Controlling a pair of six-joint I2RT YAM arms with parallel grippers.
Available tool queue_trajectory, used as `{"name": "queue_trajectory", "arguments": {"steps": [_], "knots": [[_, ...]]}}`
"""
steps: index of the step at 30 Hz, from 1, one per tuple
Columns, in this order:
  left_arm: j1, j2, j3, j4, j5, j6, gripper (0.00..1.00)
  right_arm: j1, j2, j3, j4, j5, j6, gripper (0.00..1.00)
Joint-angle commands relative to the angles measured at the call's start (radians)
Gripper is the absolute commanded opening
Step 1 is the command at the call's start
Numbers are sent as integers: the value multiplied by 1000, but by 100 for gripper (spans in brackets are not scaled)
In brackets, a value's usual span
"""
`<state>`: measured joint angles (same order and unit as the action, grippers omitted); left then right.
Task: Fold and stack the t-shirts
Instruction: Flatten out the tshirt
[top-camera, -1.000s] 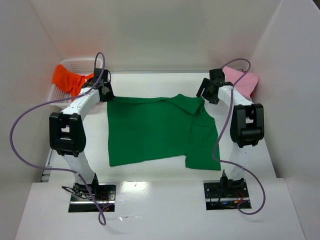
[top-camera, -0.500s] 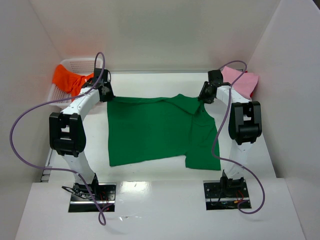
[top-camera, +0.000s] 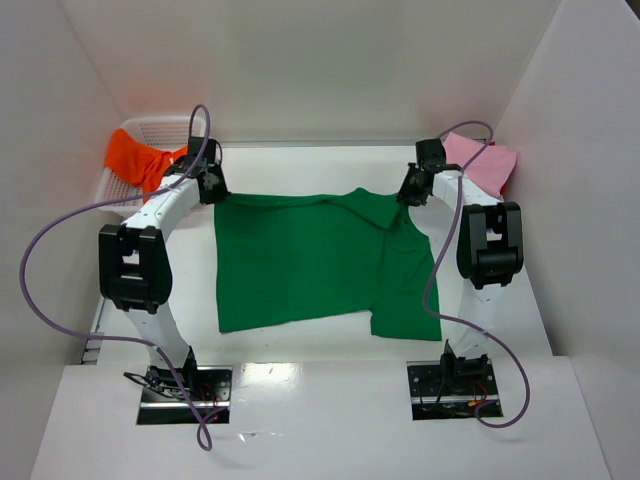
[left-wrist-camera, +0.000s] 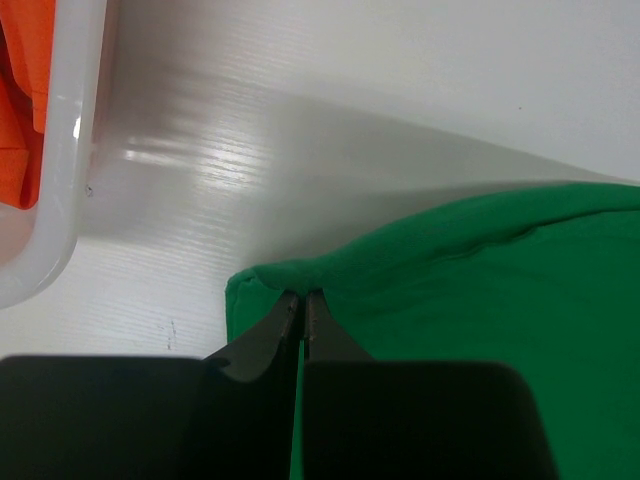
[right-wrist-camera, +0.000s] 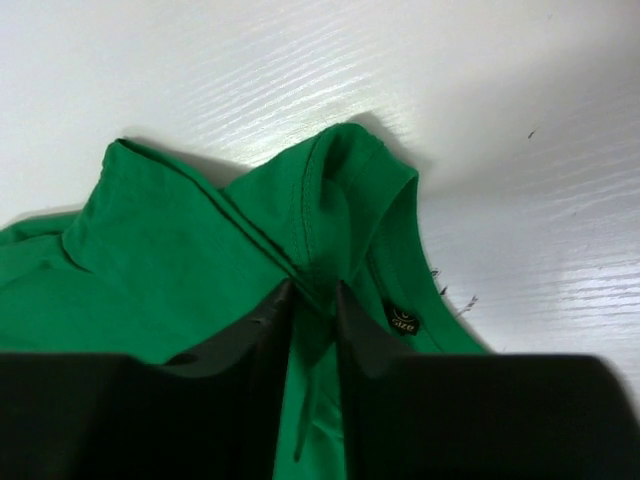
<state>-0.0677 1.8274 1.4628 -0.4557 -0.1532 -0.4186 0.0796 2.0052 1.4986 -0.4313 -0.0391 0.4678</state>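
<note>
A bright green t-shirt (top-camera: 300, 260) lies spread flat on the white table. My left gripper (top-camera: 213, 190) is at its far left corner, shut on a raised fold of the green cloth (left-wrist-camera: 480, 270); the jaws (left-wrist-camera: 302, 296) meet with fabric pinched at the tips. My right gripper (top-camera: 408, 192) is at the far right corner by the collar. Its fingers (right-wrist-camera: 313, 290) are closed on a bunched ridge of green cloth (right-wrist-camera: 180, 260) beside the size label (right-wrist-camera: 402, 320). An orange t-shirt (top-camera: 135, 160) hangs over the basket. A pink t-shirt (top-camera: 485, 165) lies at the back right.
A white plastic mesh basket (top-camera: 150, 130) stands in the back left corner, its rim (left-wrist-camera: 70, 150) close to my left gripper. White walls enclose the table on the left, back and right. Purple cables loop from both arms.
My right gripper has moved down and left onto the green t-shirt's collar corner, and its jaws have closed on the cloth. The left gripper has stayed put, still shut.
</note>
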Motion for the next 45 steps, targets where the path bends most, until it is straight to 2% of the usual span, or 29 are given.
{"name": "queue_trajectory", "arguments": {"steps": [1, 3, 4, 5, 10, 13, 20, 24, 38, 45], "knots": [[6, 10, 42, 9, 6, 4, 0, 2, -11, 48, -9, -9, -3, 23], [6, 10, 42, 9, 6, 4, 0, 2, -2, 49, -11, -10, -3, 14], [6, 10, 42, 9, 6, 4, 0, 2, -2, 49, -11, -10, -3, 4], [6, 10, 42, 9, 6, 11, 0, 2, -2, 40, -11, -10, -3, 0], [6, 10, 42, 9, 6, 14, 0, 2, -32, 65, -11, 7, -3, 0], [6, 5, 53, 9, 6, 14, 0, 2, -62, 146, -30, 35, -12, 0], [16, -4, 80, 9, 6, 14, 0, 2, -62, 498, -75, 55, -43, 0], [16, -27, 97, 13, -3, 23, 0, 2, -66, 592, -75, 41, -47, 0], [25, -229, 307, 41, 31, 92, 0, 2, -225, 885, 17, 73, -125, 0], [25, -423, 360, 83, -21, 118, 0, -7, -413, 905, 74, 123, -156, 0]]}}
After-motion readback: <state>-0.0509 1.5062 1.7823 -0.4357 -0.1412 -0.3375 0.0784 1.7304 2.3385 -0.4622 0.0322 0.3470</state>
